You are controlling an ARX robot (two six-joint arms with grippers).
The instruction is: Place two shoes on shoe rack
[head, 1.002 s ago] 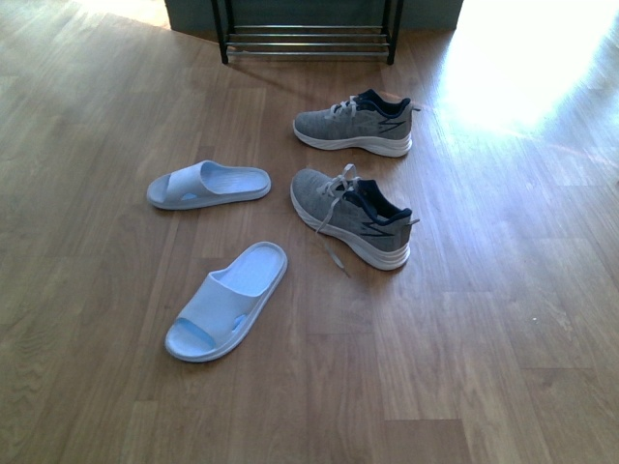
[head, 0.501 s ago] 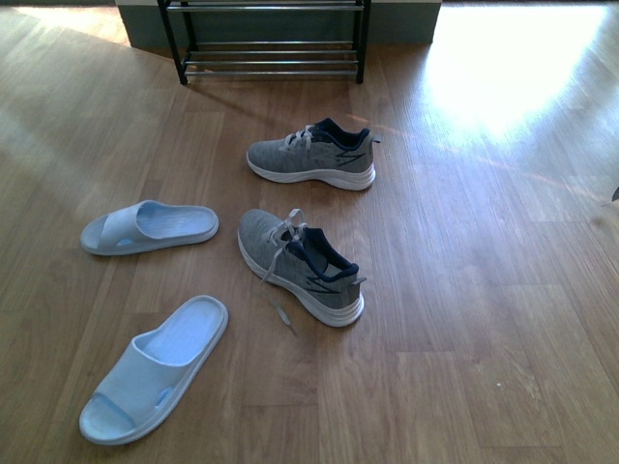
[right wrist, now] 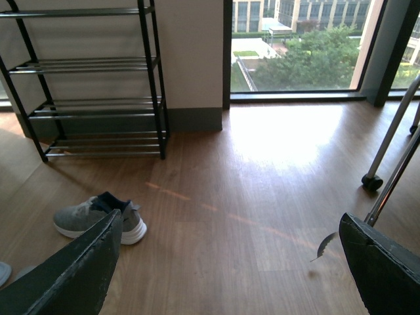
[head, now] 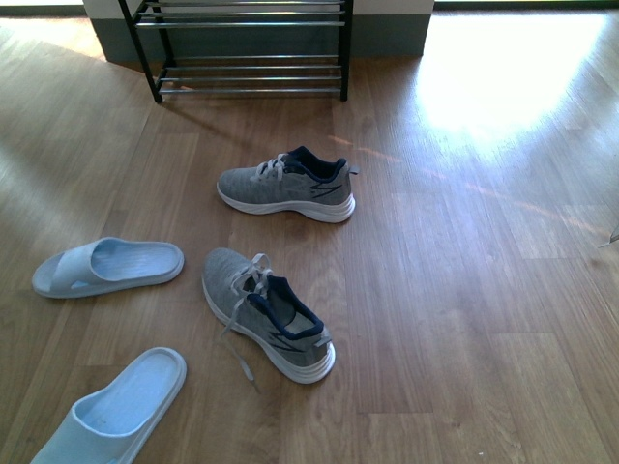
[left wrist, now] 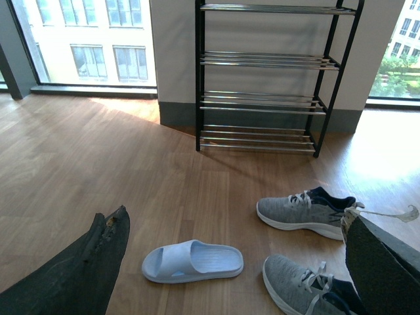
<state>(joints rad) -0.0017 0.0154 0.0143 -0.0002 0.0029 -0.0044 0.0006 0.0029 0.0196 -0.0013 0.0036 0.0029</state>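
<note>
Two grey knit sneakers lie on the wood floor, the far one [head: 285, 186] side-on and the near one [head: 266, 314] angled with a loose lace. Two pale blue slides lie left of them, one [head: 106, 264] flat and one [head: 116, 411] at the bottom edge. The shoe rack [head: 250, 90] stands at the back with bare chrome rods. No gripper shows in the front view. My left gripper [left wrist: 236, 216] is open above the floor, with a slide [left wrist: 192, 260] and both sneakers [left wrist: 305, 211] ahead of it. My right gripper [right wrist: 230, 220] is open over bare floor, the far sneaker [right wrist: 79, 216] beside one finger.
The rack [left wrist: 262, 61] stands against a wall between large windows. A wheeled metal stand [right wrist: 387, 151] with a caster [right wrist: 372, 182] is off to the right. A bright sunlit patch [head: 493, 68] covers the floor right of the rack.
In the front view all shoes and the rack have slid down and to the left, and more of the rack shows. The shoes keep their places relative to one another.
</note>
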